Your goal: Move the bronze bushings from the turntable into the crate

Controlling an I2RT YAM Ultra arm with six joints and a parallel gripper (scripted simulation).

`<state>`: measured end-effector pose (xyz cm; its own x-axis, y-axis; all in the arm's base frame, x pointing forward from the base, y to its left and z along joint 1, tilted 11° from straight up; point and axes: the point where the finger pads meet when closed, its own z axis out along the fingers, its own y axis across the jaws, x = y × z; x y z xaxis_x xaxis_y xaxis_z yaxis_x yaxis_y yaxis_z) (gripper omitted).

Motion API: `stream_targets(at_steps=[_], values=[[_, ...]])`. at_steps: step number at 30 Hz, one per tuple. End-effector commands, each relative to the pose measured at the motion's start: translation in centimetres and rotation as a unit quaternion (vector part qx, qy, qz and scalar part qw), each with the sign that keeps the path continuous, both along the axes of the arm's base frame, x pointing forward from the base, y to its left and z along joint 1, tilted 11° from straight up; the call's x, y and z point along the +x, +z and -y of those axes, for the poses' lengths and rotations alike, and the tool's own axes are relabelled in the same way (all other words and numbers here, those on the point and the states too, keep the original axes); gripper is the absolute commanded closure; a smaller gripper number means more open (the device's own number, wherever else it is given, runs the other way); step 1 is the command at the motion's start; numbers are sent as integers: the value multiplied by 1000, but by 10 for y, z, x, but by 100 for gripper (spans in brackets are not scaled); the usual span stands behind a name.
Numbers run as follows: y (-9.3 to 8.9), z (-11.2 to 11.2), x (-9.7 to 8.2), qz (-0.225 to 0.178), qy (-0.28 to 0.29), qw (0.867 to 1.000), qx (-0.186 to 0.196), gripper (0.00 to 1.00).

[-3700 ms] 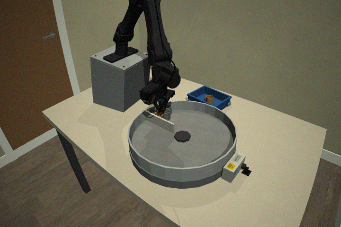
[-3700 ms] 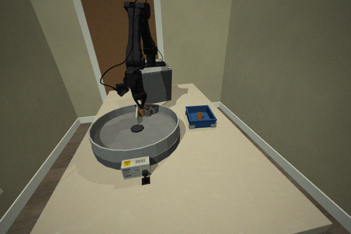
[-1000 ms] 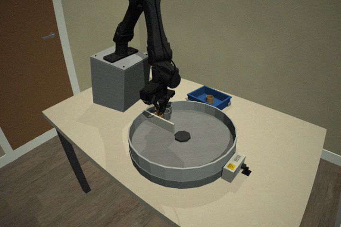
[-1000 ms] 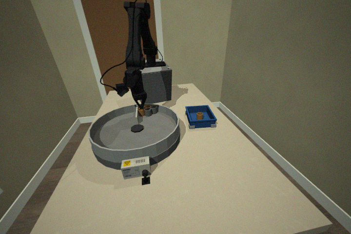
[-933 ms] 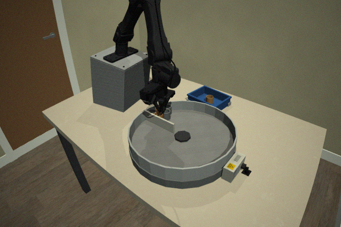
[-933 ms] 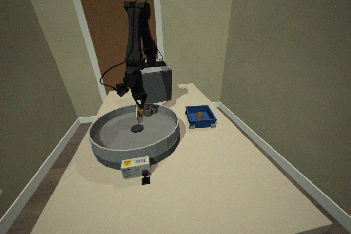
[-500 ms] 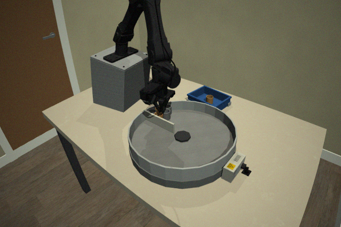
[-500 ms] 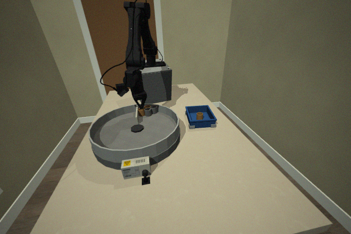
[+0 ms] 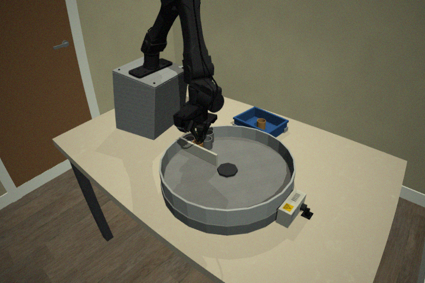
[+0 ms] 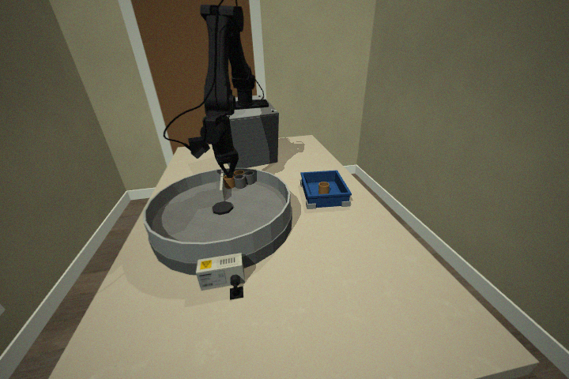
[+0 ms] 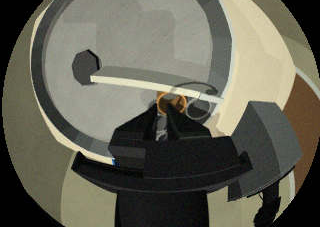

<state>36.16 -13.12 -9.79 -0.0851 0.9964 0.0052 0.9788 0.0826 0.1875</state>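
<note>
Seen from the exterior side, your round grey turntable lies level at left, its bushings grouped upright near the far wall. A bronze bushing stands leftmost of the visible row, open end up; a second bronze bushing shows partly behind. Two dull grey steel bushings, the nearer one and the farther one, stand to their right. Your blue crate sits flat at right, within its pale corner guides, holding one upright bronze bushing.
</note>
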Motion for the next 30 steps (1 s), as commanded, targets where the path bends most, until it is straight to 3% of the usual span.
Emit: stream_targets(at_steps=[1,30], values=[[11,12,8,21,-6,1000,-13,87],[10,10,5,16,-5,1000,-11,87]])
